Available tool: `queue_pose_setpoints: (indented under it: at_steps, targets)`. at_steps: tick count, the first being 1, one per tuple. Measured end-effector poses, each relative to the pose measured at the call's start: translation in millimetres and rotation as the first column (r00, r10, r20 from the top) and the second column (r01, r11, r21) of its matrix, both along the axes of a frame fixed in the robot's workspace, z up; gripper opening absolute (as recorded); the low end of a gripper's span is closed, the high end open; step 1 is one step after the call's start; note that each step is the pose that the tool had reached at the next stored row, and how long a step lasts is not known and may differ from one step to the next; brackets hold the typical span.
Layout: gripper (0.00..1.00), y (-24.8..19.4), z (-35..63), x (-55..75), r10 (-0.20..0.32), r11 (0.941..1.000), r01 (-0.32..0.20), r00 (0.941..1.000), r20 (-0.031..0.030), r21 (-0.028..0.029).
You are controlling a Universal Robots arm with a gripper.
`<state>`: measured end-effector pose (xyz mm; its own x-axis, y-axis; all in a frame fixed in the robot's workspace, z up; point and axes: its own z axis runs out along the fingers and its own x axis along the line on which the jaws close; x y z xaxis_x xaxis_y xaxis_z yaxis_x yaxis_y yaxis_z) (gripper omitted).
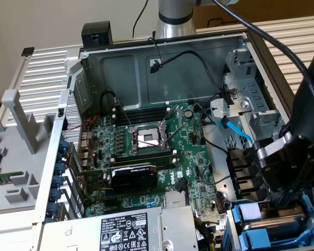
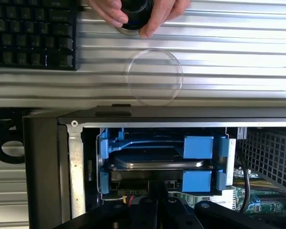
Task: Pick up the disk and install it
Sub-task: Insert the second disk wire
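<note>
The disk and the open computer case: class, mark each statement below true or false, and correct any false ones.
1. The disk sits in a bright blue carrier. True.
2. The disk lies flat on the motherboard. False: it is in the drive bay at the case's corner, at the exterior view's lower right.
3. The gripper is close to the disk, jaws shut. True.
4. A hand holds a dark round object over the ribbed metal surface. True.
5. The processor socket is covered by a large fan. False: it is open and uncovered.
</note>
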<state>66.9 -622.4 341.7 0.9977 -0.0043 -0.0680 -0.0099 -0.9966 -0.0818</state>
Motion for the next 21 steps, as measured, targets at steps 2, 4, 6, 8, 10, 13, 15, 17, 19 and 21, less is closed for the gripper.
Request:
queue_pose_setpoints:
  at_steps: [2, 4, 6, 8, 10, 13, 15, 17, 19, 21]
  targets:
    - [0.11, 0.0, 0.0, 0.0, 0.000, 1.0000, 0.000, 1.0000, 0.0000, -0.0001]
    - [0.11, 0.0, 0.0, 0.0, 0.000, 1.0000, 0.000, 1.0000, 0.0000, -0.0002]
    - [0.11, 0.0, 0.0, 0.0, 0.000, 1.0000, 0.000, 1.0000, 0.0000, -0.0001]
    - [0.11, 0.0, 0.0, 0.0, 0.000, 1.0000, 0.000, 1.0000, 0.0000, 0.0001]
    - [0.11, -0.1, 0.4, 0.0, 0.000, 1.0000, 0.000, 1.0000, 0.0000, 0.0002]
    - [0.11, 0.0, 2.8, 0.0, 0.000, 1.0000, 0.000, 1.0000, 0.0000, -0.0001]
    - [0.11, 0.0, 5.1, 0.0, 0.000, 1.0000, 0.000, 1.0000, 0.0000, -0.0002]
    - [0.11, 0.0, 8.5, 0.0, 0.000, 1.0000, 0.000, 1.0000, 0.0000, -0.0001]
    - [0.11, 0.0, 12.1, 0.0, 0.000, 1.0000, 0.000, 1.0000, 0.0000, 0.0000]
    - [0.11, 0.0, 16.0, 0.0, 0.000, 1.0000, 0.000, 1.0000, 0.0000, -0.0001]
